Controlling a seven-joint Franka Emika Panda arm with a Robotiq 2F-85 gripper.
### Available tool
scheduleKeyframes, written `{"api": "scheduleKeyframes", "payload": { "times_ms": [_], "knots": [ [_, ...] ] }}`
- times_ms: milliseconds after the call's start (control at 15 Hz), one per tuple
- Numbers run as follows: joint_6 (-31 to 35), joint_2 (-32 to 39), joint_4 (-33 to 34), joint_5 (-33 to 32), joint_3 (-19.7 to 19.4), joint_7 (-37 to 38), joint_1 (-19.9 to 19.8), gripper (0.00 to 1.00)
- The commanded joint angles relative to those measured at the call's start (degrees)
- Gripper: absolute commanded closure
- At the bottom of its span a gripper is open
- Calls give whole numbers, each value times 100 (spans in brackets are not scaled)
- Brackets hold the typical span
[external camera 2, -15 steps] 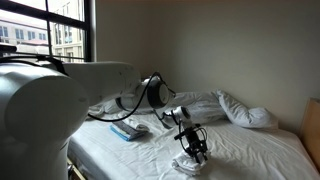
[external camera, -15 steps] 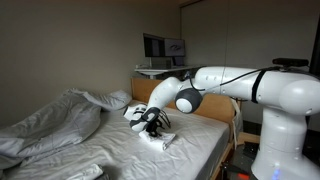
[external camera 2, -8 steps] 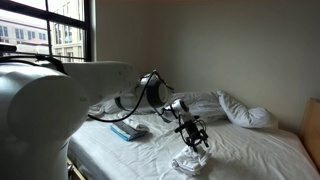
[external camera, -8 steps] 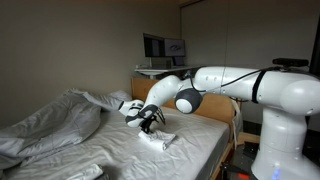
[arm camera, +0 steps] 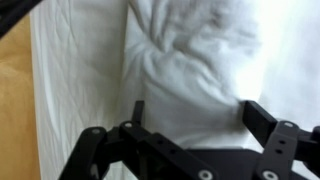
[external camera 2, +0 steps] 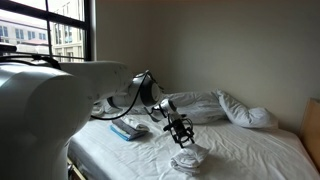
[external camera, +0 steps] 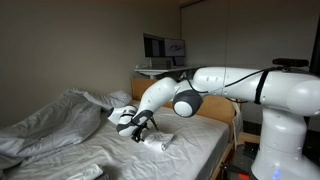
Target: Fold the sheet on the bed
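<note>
Just above the small crumpled white sheet (external camera 2: 189, 160), the black gripper (external camera 2: 180, 131) hangs released, jaws spread. Bare white-covered bed (external camera 2: 245, 152) lies open around the sheet's edges.

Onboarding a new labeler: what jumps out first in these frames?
The gripper on the big white arm hangs open over the bed, close to the sheet, a small crumpled white bundle near the mattress edge. In an exterior view, the rumpled duvet is heaped at the left of the picture and takes up much of the bed.
</note>
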Motion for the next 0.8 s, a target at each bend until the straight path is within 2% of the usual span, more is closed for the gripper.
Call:
{"api": "scheduleKeyframes", "payload": {
  "times_ms": [0,67,400,733],
  "knots": [
    [-152,-240,-461,2,62,159,293,0],
    [-196,-278,-503,-3,49,264,394,0],
    [137,-1013,-1584,-73,-27,503,579,0],
    [89,-1785,-2583,-92,-90,914,780,0]
  ]
}}
